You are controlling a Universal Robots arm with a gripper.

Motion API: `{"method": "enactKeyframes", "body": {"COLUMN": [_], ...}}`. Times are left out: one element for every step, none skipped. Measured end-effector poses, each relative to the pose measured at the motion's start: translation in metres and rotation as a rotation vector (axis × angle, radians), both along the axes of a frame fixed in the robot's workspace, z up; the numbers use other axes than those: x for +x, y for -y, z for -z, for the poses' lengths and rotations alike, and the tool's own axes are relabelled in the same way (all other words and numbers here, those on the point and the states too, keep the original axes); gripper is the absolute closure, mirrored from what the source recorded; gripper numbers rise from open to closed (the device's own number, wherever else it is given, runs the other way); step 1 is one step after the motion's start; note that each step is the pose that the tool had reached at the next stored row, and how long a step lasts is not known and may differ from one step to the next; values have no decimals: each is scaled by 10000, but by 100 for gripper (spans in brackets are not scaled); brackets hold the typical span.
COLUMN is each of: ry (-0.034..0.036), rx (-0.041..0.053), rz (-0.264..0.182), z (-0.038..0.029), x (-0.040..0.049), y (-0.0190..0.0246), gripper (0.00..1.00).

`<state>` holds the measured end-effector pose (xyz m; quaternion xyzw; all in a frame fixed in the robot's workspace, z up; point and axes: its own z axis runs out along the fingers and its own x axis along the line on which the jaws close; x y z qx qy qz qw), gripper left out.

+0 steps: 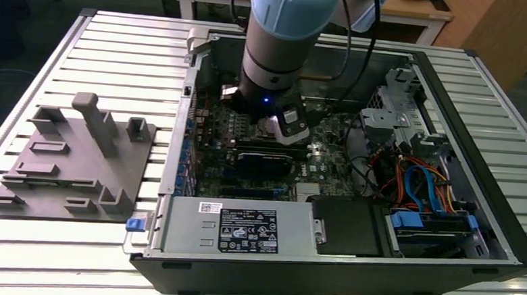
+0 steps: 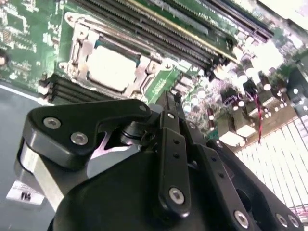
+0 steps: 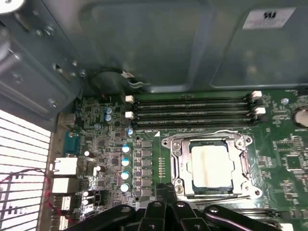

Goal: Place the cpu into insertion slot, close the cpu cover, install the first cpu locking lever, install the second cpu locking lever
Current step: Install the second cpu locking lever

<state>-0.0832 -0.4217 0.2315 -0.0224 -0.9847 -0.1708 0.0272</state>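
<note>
Both tool [image 3: 166, 192] fingers pressed together, empty, beside cpu cover [image 3: 210, 165].

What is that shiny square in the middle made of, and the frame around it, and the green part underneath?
The cpu looks like dull, pale silver metal: smooth top with a soft glare. The cpu cover around it seems thin, bright steel, since its edges glint. The green circuit board is probably a stiff, lacquered fibreglass-type board, though the pictures cannot confirm that. The gripper looks like matt black metal or plastic.
</note>
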Motion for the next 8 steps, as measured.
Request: {"method": "enactKeyframes", "body": {"ry": [-1, 0, 0, 1, 1, 0, 0, 0], "rx": [-1, 0, 2, 3, 4, 0, 2, 1], "rz": [2, 3, 3, 3, 3, 5, 6, 6], "z": [-25, -40, -41, -41, -41, -57, -72, -73], "x": [0, 0, 0, 0, 0, 0, 0, 0], "y": [0, 0, 0, 0, 0, 0, 0, 0], "gripper": [90, 90, 90, 90, 90, 90, 90, 90]}}
